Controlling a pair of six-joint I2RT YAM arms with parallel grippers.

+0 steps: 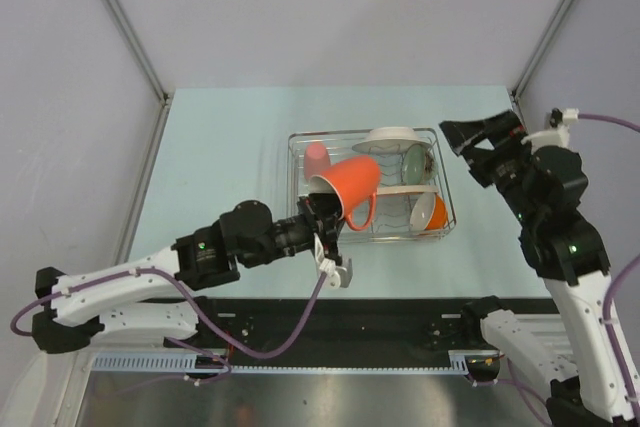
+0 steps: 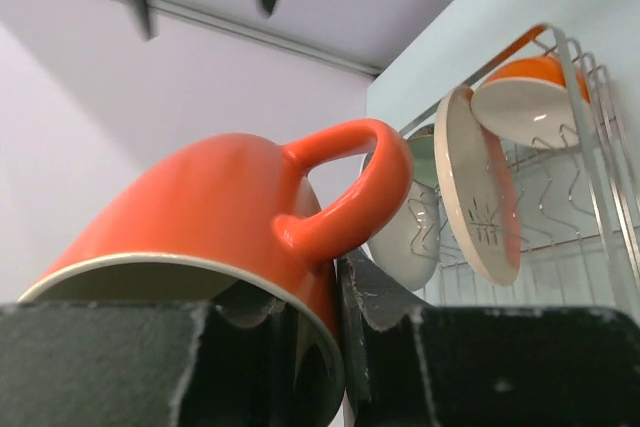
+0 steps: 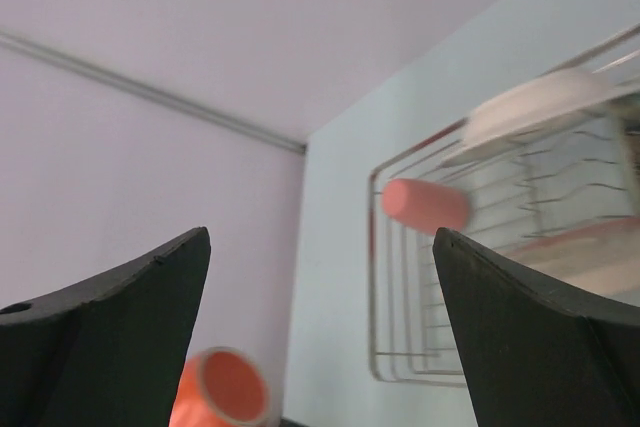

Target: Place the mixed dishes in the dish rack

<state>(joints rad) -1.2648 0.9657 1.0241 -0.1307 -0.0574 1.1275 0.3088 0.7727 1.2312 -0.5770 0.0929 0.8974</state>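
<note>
The orange mug [image 1: 350, 188] hangs tilted on its side over the near-left part of the wire dish rack [image 1: 297, 139]. My left gripper [image 1: 326, 215] is shut on the mug's rim beside the handle. The left wrist view shows one finger inside the mug [image 2: 190, 217] and one finger [image 2: 372, 297] outside its wall, the gripper [image 2: 322, 319] clamped on it. In the rack are a pink cup [image 1: 316, 157], a white bowl [image 1: 390, 136], a cream plate [image 1: 403, 188] on edge and an orange bowl [image 1: 430, 212]. My right gripper [image 1: 470, 139] stands open and empty, right of the rack.
The left wrist view shows the cream plate [image 2: 480, 187] with its black sprig, the orange bowl [image 2: 525, 97] and rack wires [image 2: 590, 147] beyond the mug. The right wrist view, through my right gripper [image 3: 320, 237], shows the pink cup [image 3: 425, 204], the rack [image 3: 375, 277] and the mug [image 3: 225, 387].
</note>
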